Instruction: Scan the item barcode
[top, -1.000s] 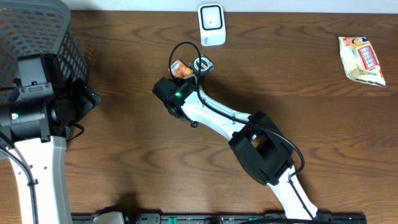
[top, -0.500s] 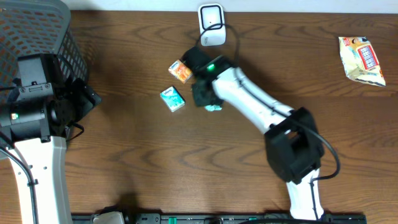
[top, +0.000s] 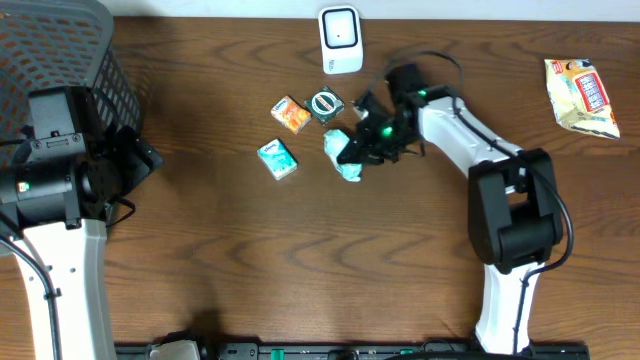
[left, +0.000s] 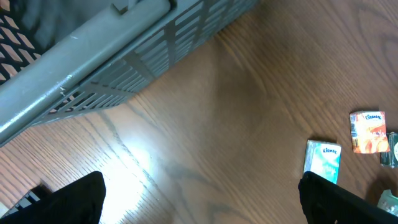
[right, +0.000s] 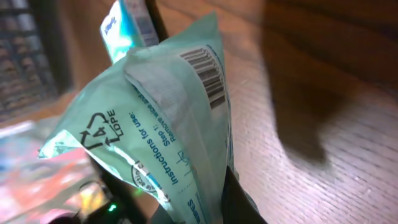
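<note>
Swung right, the right tool (top: 368, 145) now pinches the pouch (top: 343, 157) near the scanner (top: 340, 40). Setting-down step: next, the pouch goes onto the table. Left tool (left: 208, 208) spread, idle.

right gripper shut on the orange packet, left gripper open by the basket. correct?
No. The right gripper is shut on the pale green packet; the orange packet lies on the table. Overhead view shows it. Rest is right.

Right claw (top: 360, 148) grips teal packet (top: 344, 166) near the scanner (top: 340, 40)
</note>
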